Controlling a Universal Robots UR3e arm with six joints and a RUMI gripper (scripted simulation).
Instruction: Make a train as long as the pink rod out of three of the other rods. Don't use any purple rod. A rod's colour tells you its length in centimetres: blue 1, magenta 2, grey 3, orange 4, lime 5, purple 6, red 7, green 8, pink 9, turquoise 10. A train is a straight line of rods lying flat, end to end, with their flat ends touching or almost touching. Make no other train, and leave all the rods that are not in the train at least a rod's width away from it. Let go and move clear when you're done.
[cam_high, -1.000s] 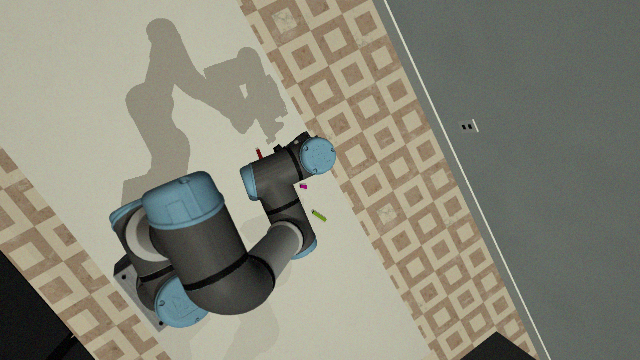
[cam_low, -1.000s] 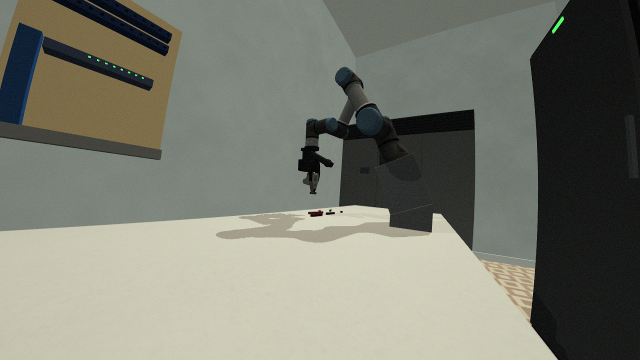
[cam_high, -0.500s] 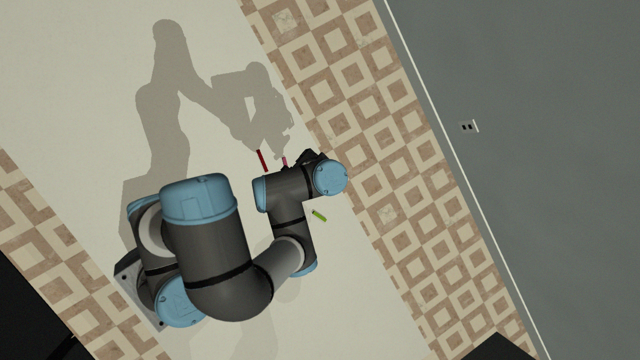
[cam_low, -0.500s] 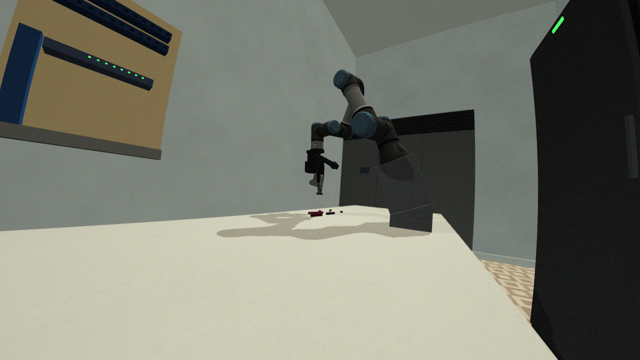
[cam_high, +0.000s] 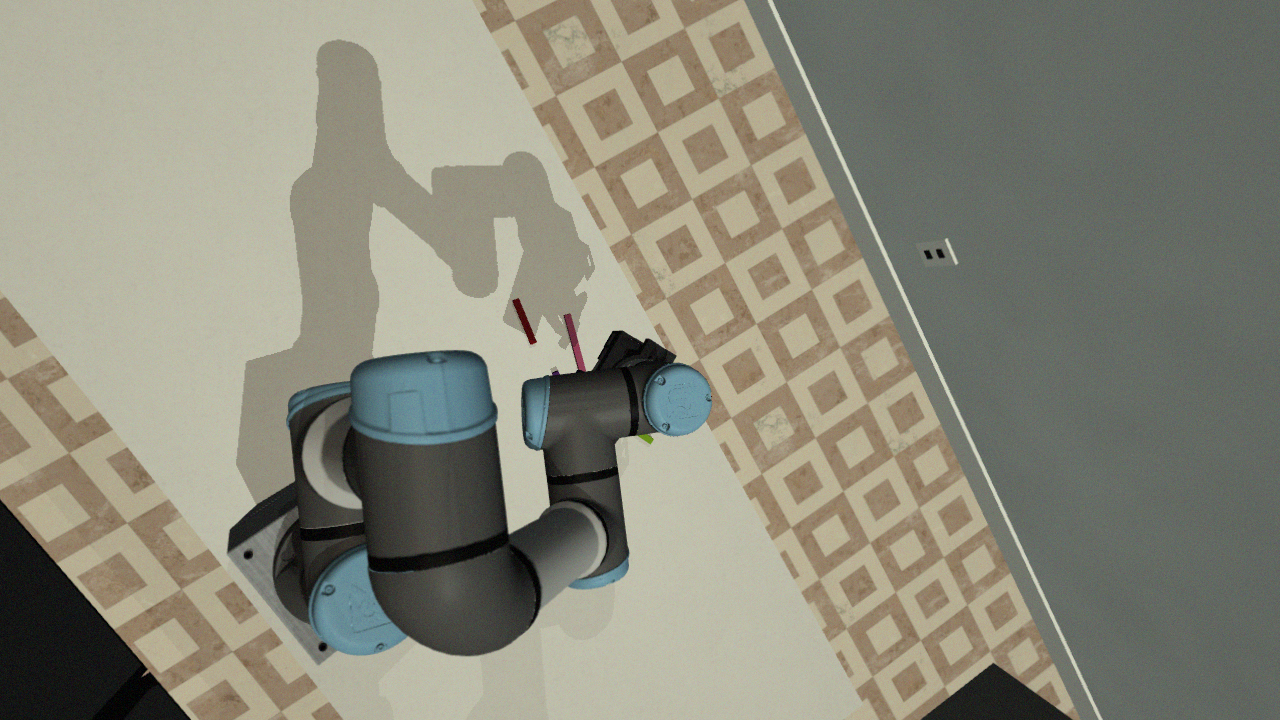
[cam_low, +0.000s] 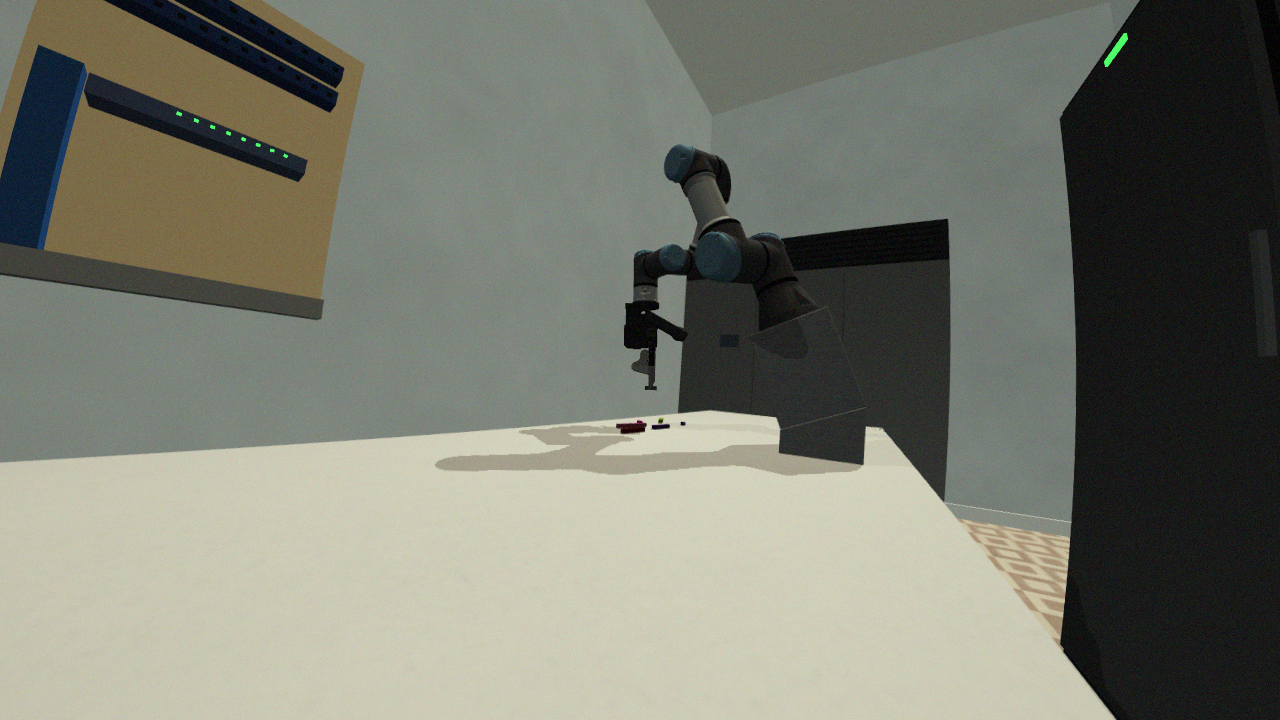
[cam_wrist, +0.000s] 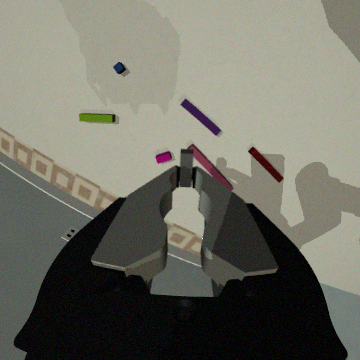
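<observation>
Cream table (cam_low: 447, 573) carried scattered rods. Largest, the pink rod (cam_wrist: 210, 167) lay flat as the length reference, beside red (cam_wrist: 265, 164), purple (cam_wrist: 200, 116), lime (cam_wrist: 97, 118), magenta (cam_wrist: 163, 157) and blue (cam_wrist: 119, 67). Above them, the gripper (cam_wrist: 186, 176) had its jaws clamped on the grey rod (cam_wrist: 186, 159), probably a train piece.

You are looking at a technical room, something like a lab or equipment room. The arm (cam_low: 716, 250) stands on a wide pale table (cam_low: 447, 555) with bare grey walls around it. On one wall hangs a tan board (cam_low: 179, 179) carrying dark blue bars, one with a row of green lights (cam_low: 228, 134). A tall black cabinet (cam_low: 1172, 358) with a green indicator stands to one side, dark cabinets (cam_low: 877, 322) fill the back, and the floor (cam_high: 742, 223) is patterned tile.
</observation>
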